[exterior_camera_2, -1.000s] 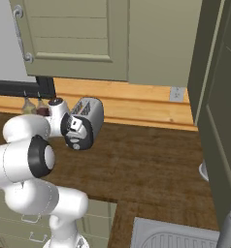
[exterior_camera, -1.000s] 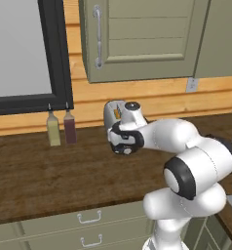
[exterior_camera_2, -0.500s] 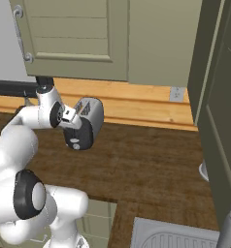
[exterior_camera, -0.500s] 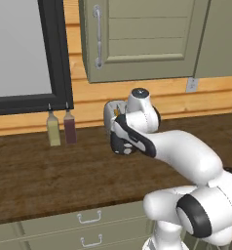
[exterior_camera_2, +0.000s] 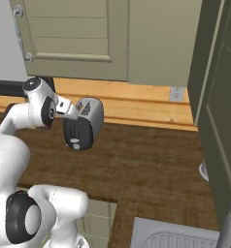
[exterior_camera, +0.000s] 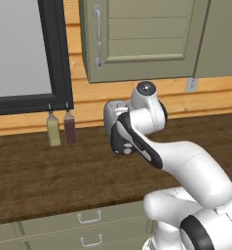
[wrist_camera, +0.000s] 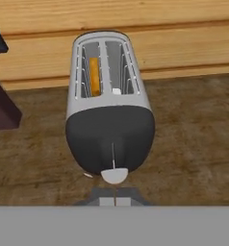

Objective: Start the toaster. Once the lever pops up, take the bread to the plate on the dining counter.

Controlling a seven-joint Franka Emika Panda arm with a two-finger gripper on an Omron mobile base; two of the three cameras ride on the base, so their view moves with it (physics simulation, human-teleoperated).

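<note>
The gripper (wrist_camera: 114,201), jaws pressed together, hovers just before the toaster's (wrist_camera: 109,113) black end panel at the counter's back edge, its lever (wrist_camera: 113,175) directly ahead, bread (wrist_camera: 94,77) in the left slot.

Left base view: set behind the arm, to its left; aimed forward and down at the toaster (exterior_camera: 119,128), seen from its left at middling range, against the wooden wall.

Right base view: set behind the arm, to its right; aimed forward and down, the toaster (exterior_camera_2: 83,124) taken from its right at like range.

Hand view: set close above and before the toaster (wrist_camera: 108,120), looking down on its black end panel and top slots.

Shared by all three: the toaster, the brown countertop (exterior_camera: 49,180) under it, the wall planks behind it.
</note>
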